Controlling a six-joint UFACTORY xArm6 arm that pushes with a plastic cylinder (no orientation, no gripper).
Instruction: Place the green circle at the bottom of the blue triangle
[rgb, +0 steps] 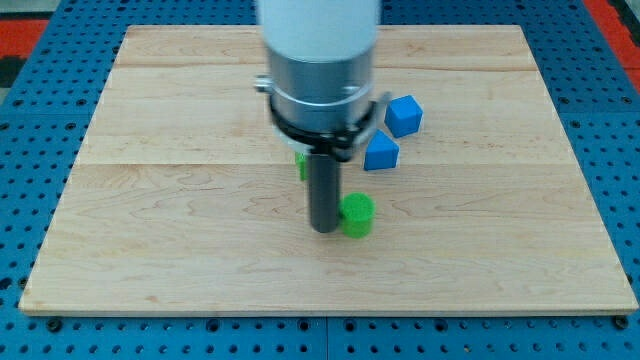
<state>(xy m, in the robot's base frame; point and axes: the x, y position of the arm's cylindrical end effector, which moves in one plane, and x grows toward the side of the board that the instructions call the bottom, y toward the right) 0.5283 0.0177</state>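
The green circle (357, 214) lies near the middle of the wooden board (180, 220), a little toward the view's bottom. My tip (323, 229) rests on the board right at the circle's left side, touching or nearly touching it. The blue triangle (381, 153) lies above and slightly right of the circle, about a block's width away. The arm's grey and white body hides the board above the rod.
A blue cube (404, 115) sits up and right of the blue triangle. A second green block (300, 165) peeks out at the rod's left, mostly hidden behind the arm. The board lies on a blue pegboard surface (30, 150).
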